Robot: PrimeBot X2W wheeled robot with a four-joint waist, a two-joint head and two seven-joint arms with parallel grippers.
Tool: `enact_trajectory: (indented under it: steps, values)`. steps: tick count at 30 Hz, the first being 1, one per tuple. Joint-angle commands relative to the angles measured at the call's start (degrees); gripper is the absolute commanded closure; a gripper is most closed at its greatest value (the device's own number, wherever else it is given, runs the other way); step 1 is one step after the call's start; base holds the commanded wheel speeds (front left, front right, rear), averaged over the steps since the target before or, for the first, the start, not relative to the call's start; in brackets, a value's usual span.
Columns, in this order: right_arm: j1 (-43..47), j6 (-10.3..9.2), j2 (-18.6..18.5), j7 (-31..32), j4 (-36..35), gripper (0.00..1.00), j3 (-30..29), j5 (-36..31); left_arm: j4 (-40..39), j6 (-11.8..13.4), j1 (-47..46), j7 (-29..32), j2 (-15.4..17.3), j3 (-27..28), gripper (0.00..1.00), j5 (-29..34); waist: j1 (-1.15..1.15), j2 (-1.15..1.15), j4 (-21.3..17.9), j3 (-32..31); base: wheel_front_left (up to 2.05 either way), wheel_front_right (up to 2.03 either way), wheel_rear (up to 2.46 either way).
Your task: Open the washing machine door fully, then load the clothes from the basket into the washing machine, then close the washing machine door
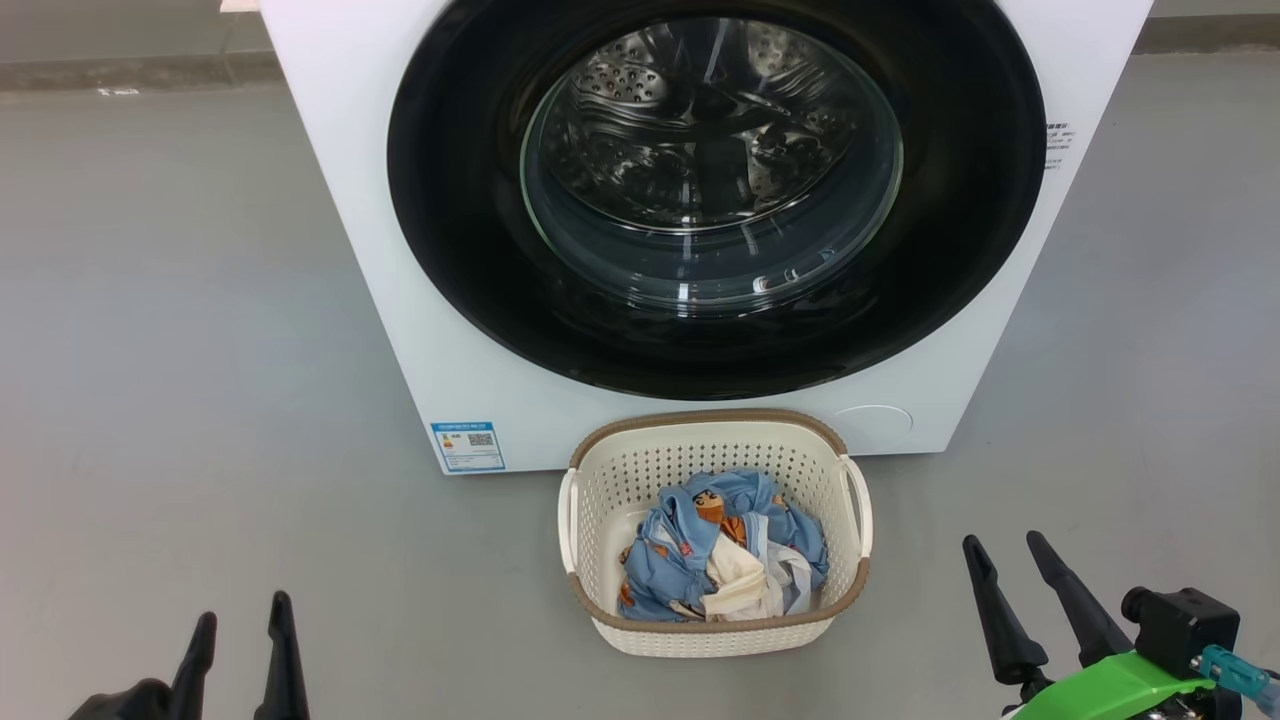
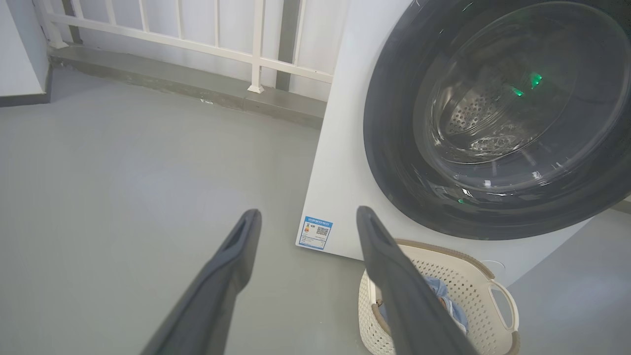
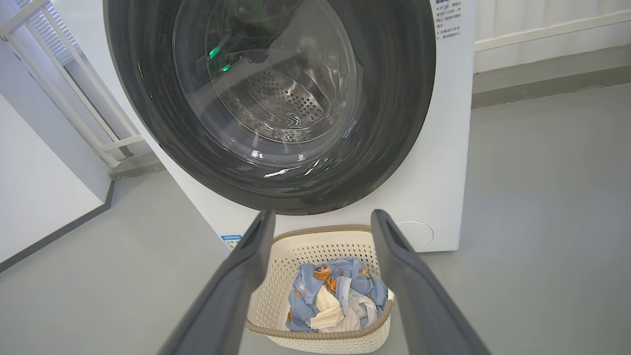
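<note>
**A:** What is seen nearest?

**B:** The left gripper (image 1: 243,612) is seen at the near left, high over the grey floor (image 1: 180,350). Its two dark fingers are spread apart, and nothing is held between them. The right gripper (image 1: 1002,545) is seen at the near right. Its fingers are spread apart too, and nothing is held there either.

**A:** Where is the basket found?

**B:** The basket (image 1: 640,470) is set on the floor, a little farther off, between the two grippers. It is placed just in front of the washer (image 1: 340,150), near the bottom middle. It is touched by neither gripper.

**A:** And the clothes?

**B:** The clothes (image 1: 700,550) are piled inside the basket. Blue cloth with orange pictures is seen on top, and white and cream cloth is mixed in at the near side.

**A:** What is seen behind that?

**B:** The washer is stood on the floor right behind the basket. The door (image 1: 450,200) is shut flat on its front. The shiny drum (image 1: 700,130) can be seen through the clear glass in the middle. A blue sticker (image 1: 467,446) is stuck at the washer's bottom left corner. Farthest off, a white railing (image 2: 256,49) is seen at the far left, behind the washer.
</note>
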Motion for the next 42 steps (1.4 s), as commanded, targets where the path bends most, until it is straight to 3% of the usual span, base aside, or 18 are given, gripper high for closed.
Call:
enact_trajectory:
  steps: [1, 18, 42]
  values:
    - [-1.78, -0.06, -1.09, -0.94, -1.00, 0.00, 1.22, -2.02, -1.85, 0.35, -0.88, -1.01, 1.27, 1.80, 0.00, 2.17, 0.00, 0.00, 0.00, 0.05, 0.00, 0.00, 0.00]
    - [-1.64, -0.06, -1.33, -3.74, -0.53, 0.00, -0.03, -13.25, -2.95, 0.70, -0.04, -3.83, 1.52, 2.39, 0.00, 13.36, 0.00, 0.00, -0.08, -0.10, 0.00, 0.00, 0.00]
    - [-1.00, -0.06, -0.45, -3.74, -1.49, 0.00, -2.82, -13.64, -2.35, 0.74, -0.26, -3.83, 1.52, 2.63, 0.00, 12.58, 0.00, 0.00, 0.05, -0.01, 0.00, 0.00, 0.00]
